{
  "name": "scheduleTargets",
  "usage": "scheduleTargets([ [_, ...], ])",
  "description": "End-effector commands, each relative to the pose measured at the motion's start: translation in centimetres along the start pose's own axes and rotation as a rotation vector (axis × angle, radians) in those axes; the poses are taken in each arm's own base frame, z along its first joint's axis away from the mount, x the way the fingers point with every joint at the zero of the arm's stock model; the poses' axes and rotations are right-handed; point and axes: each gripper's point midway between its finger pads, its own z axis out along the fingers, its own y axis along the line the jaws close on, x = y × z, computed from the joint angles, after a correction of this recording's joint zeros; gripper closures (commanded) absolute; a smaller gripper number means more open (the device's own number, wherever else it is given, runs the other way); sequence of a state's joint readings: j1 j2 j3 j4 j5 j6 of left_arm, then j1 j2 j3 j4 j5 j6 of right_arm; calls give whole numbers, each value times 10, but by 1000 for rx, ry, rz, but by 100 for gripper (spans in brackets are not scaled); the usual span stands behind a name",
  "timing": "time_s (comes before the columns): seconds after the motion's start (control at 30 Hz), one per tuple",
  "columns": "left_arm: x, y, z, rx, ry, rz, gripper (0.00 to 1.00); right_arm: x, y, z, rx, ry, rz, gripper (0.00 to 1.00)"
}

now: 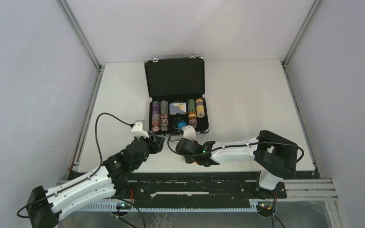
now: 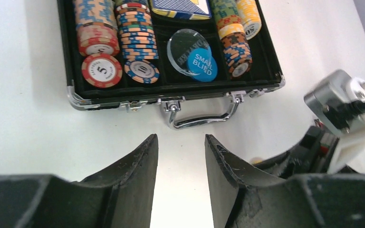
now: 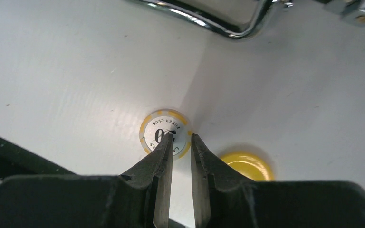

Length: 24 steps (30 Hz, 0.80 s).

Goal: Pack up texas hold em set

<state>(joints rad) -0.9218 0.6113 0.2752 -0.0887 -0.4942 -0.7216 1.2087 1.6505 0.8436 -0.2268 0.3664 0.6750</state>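
White flat table point(image 1: 256, 104) under both claws. Small black textured briefcase with silver corners point(image 1: 175, 78) lies open straight ahead of the left claw point(image 2: 179, 142), lid upright on the far side, tray towards the claw. The case's curved metal handle point(image 2: 202, 121) is the part nearest the claw's tips, apart from them. Left claw: fingers spread, bare table showing in the gap, nothing pinched. Right claw point(image 3: 181, 137) sits just beside the left claw on its right, tips down at the table on the near side of the handle. Its fingers are drawn nearly together – a narrow slit between them with nothing in it. Inside the tray, beyond the left claw: multicoloured poker chip stacks point(image 2: 135, 33) lie on their sides in lanes at far left and far right, with two chips flat at the near ends of the left lanes. A blue-backed card deck point(image 2: 178, 7) sits in the middle lane, furthest from the claw. Nearer the claw in that lane, a clear round button point(image 2: 183, 42) is overlapped by a round blue "small blind" button point(image 2: 202, 64). Outside the case, a yellow-and-white poker chip point(image 3: 159, 126) lies flat on the table directly at the right claw's tips – left fingertip over its face, right fingertip at its edge. A plain round yellow button point(image 3: 247, 164) lies flat just right of the right finger, partly hidden by it.
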Motion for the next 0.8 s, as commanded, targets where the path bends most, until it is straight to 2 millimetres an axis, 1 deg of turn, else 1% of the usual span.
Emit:
scheduleTargets([
  [0.0,-1,19,0,-61,-7,38,54,27,18,-1,-38,75,-19,74],
  [0.2,2,21,3,-66,5,39,54,40,26,-8,-45,90,-28,74],
  [0.4,5,17,7,-52,14,36,54,42,37,-19,-74,73,-28,73],
  [0.67,6,16,9,-49,19,36,54,46,40,-23,-80,79,-34,73],
  [0.77,4,16,8,-43,2,28,54,46,40,-24,-78,81,-34,74],
])
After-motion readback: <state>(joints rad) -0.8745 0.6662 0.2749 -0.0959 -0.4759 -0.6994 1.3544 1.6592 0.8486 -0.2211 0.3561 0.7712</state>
